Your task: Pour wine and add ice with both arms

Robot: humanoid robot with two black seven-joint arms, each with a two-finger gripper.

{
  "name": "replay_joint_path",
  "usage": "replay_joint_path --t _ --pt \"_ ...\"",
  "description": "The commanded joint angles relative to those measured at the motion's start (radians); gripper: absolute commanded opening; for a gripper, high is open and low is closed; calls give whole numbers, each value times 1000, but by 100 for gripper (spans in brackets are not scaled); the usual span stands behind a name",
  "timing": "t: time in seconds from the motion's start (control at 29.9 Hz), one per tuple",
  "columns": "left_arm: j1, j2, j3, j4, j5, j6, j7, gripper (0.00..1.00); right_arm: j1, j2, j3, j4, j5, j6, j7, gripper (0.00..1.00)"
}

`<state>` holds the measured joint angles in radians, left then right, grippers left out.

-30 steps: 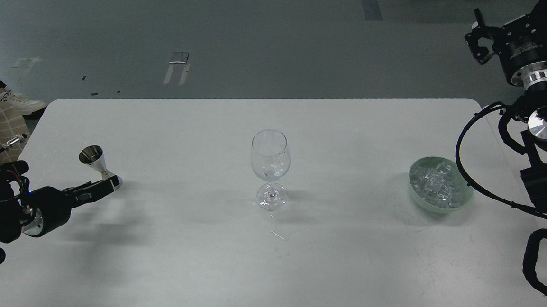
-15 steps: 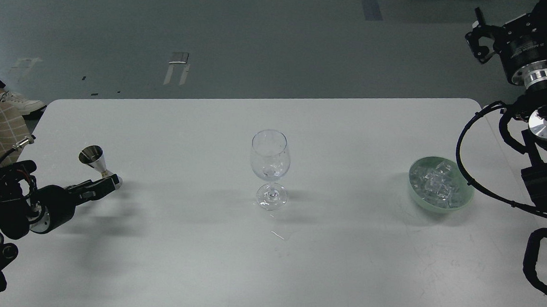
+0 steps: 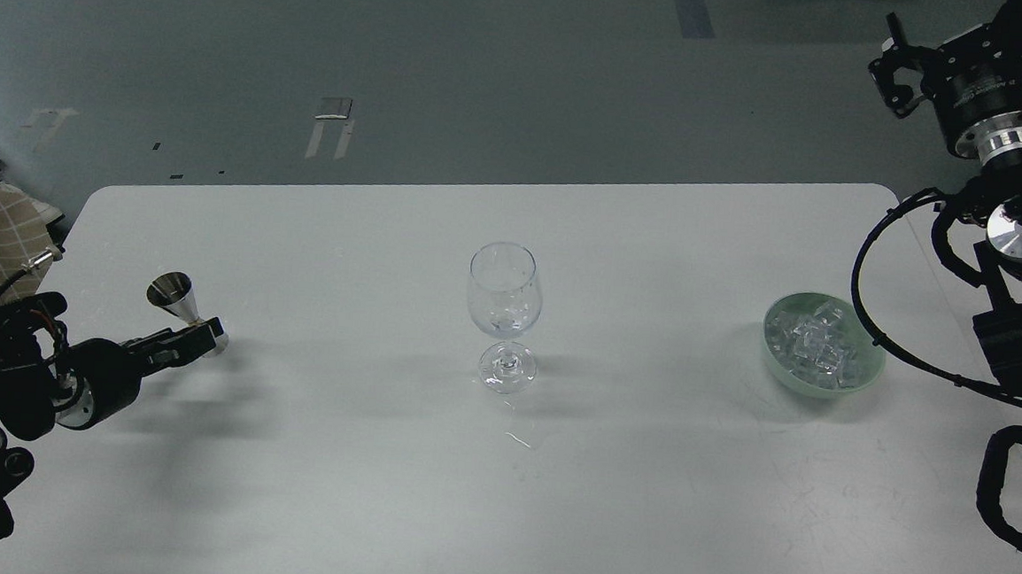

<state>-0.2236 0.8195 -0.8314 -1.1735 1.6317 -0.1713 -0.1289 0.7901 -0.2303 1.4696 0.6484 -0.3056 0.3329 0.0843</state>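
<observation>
While left gripper (image 3: 197,339) is at the jigger (image 3: 175,296) on the worktop (image 3: 357,491), jaws look open, empty. Right gripper (image 3: 901,67) is hanging high; jaw state unclear. Ice (image 3: 818,343) is sitting in bowl (image 3: 773,361); pour likely not done yet.

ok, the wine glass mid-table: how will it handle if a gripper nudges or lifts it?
The wine glass probably tips easily: wide bowl on a thin stem and small foot. Thin clear walls suggest it's fragile, so clamp gently. Smooth glass may be slippery between hard fingers.
</observation>
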Motion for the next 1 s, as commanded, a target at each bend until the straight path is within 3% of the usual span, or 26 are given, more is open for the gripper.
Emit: replay_joint_path --t 0.0,0.33,0.57,0.67,0.8,0.97 --pt "1 1 0 -2 -1 0 0 71 1 -1 0 -1 0 0 0 100" --pt "-3 4 -2 -11 -10 -4 -3 71 0 -1 0 -1 0 0 0 100" --pt "0 26 -3 -21 -56 -20 -81 71 0 -1 0 -3 -1 0 0 100" --pt "-3 53 -3 -28 -165 -60 -107 71 0 -1 0 -3 0 2 0 100" --pt "-16 107 -5 -29 -326 -192 -115 71 0 -1 0 -3 0 0 0 100" --pt "-26 127 -5 -29 -342 -246 -120 72 -2 -1 0 -3 0 2 0 100"
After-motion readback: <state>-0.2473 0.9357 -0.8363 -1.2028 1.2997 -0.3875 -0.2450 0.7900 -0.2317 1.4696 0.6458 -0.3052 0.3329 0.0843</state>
